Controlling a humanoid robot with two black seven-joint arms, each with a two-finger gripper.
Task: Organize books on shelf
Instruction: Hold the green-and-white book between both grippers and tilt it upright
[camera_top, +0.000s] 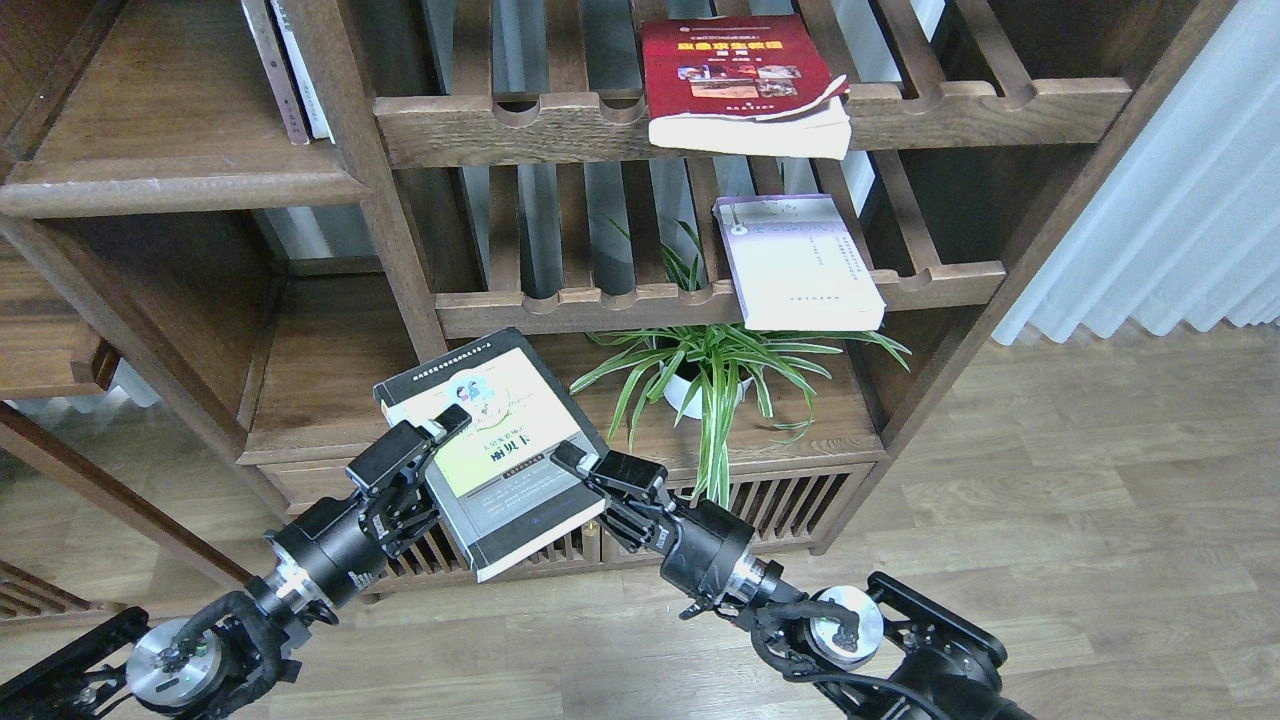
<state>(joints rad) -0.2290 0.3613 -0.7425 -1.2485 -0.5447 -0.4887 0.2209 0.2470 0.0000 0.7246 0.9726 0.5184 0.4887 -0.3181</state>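
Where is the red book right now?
In the head view, the red book lies on the top slatted rack, upper middle, above the lavender book.

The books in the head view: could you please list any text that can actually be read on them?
Yellow-green book, held between left gripper and right gripper: dark Chinese title, too blurred to quote.
Red book: yellow Chinese title, too small to read.
Lavender-white book: fine print, illegible.
Books on the upper left shelf: nothing readable.

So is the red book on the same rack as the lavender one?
No, the red book lies on the upper slatted rack, the lavender book one below.
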